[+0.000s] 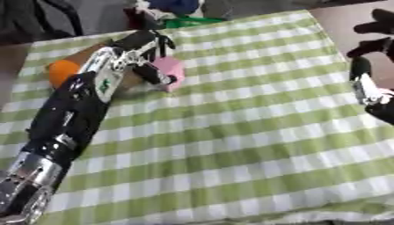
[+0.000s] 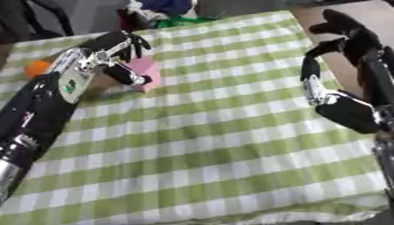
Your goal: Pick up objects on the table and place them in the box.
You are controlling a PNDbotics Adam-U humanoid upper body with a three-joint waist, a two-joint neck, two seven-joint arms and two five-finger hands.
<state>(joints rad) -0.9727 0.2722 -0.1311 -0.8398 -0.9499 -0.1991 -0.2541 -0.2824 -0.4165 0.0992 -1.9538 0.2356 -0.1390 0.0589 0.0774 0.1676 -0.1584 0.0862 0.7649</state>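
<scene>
A pink block (image 1: 172, 69) sits at the far left of the green checked cloth, beside a flat brown box (image 1: 80, 55). An orange ball (image 1: 61, 71) lies at the box's left side. My left arm reaches up from the lower left. My left hand (image 1: 137, 45) is at the block, its thumb laid across the block's near face and its fingers curled over the top behind it. My right hand (image 2: 348, 112) stands at the right edge, away from the objects, with its fingers (image 2: 344, 27) raised and spread.
Blue, green and dark things (image 1: 183, 18) crowd the far edge beyond the table. The checked cloth (image 1: 246, 132) stretches wide across the middle and front. Brown table top shows past the cloth's right edge.
</scene>
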